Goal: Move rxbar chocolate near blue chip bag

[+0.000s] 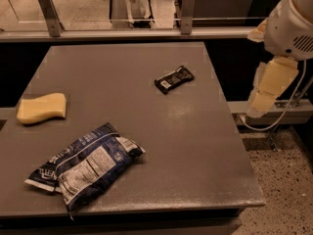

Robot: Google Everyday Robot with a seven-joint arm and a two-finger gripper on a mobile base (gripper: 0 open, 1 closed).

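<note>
The rxbar chocolate (pixel 174 79) is a small black wrapper with a white label patch, lying flat on the grey table (pixel 146 131) right of centre toward the back. The blue chip bag (pixel 85 166) is a large crinkled dark blue bag with a white nutrition panel, lying at the front left. My gripper (pixel 264 94) hangs pale and cream-coloured off the table's right side, above the floor and well to the right of the bar. It holds nothing that I can see.
A yellow sponge (pixel 41 108) lies at the table's left edge. A rail with metal posts (pixel 49 11) runs behind the table. Speckled floor (pixel 283 190) and a cable lie to the right, beyond the table's right edge.
</note>
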